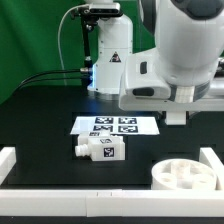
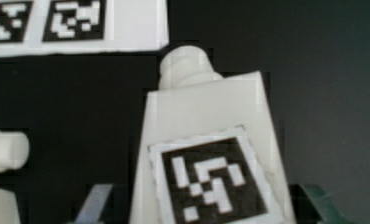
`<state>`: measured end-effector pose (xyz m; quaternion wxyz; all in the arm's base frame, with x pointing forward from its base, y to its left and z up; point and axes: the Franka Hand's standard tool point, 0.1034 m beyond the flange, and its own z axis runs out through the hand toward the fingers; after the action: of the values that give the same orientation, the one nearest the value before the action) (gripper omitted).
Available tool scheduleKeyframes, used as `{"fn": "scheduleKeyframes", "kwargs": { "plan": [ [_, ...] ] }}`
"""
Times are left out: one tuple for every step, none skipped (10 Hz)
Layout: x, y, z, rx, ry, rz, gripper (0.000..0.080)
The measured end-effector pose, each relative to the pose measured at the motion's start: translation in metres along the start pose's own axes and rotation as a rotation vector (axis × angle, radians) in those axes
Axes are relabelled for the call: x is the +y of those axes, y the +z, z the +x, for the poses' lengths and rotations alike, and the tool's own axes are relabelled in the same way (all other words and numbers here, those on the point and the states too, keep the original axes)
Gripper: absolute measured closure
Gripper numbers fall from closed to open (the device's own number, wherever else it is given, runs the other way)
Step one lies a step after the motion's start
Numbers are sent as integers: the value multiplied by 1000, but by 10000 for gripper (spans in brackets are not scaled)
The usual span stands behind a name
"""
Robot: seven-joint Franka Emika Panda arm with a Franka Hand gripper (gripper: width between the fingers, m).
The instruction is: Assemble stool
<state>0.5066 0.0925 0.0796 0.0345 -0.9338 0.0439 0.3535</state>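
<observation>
1. Two stool legs show. The gripped leg (image 2: 200, 130) fills the wrist view, and the loose leg (image 1: 99, 150) lies on its side on the black worktop (image 1: 40, 120) in the exterior view.
2. The gripper (image 2: 208, 203) stands narrow and holds the gripped leg. One of its dark fingers (image 2: 102, 205) is close against each long side, level with the square tag on the leg's face.
3. The gripped leg's rounded peg end points toward a corner of the marker board (image 2: 66, 22) and is near it.
4. A further white piece (image 2: 1, 150), cut off by the picture's edge, lies near the gripped leg but apart from it. I cannot tell which part it is.
5. In the exterior view the arm (image 1: 185, 50) hangs at about two o'clock from the marker board and hides most of the gripped leg.
6. The loose leg lies at seven o'clock from the marker board, near it but apart.
7. The round seat (image 1: 185, 174) lies at four o'clock from the marker board, well apart, in the corner of the white border rails (image 1: 100, 195).
8. A robot arm's white base stands at the back, at twelve o'clock from the marker board.
</observation>
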Motion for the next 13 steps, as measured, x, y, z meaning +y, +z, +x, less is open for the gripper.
{"fn": "scheduleKeyframes", "kwargs": {
  "plan": [
    [-1, 1, 1, 82, 0, 6, 485],
    [-1, -5, 3, 148, -19, 11, 485],
    [-3, -29, 7, 230, -69, 18, 484],
    [-8, -58, 14, 343, -111, 23, 484],
    [-13, -66, 15, 447, -117, 28, 484],
    [-10, -57, 14, 475, -113, 27, 484],
    [-10, -61, 20, 559, -111, 31, 484],
    [-10, -62, 21, 632, -112, 32, 484],
    [-9, -63, 23, 665, -110, 34, 484],
    [-10, -78, 35, 737, -120, 54, 484],
    [-12, -93, 46, 835, -123, 57, 484],
    [-23, -92, 45, 913, -153, 25, 484],
    [-26, -91, 45, 977, -156, 29, 484]
  ]
}}
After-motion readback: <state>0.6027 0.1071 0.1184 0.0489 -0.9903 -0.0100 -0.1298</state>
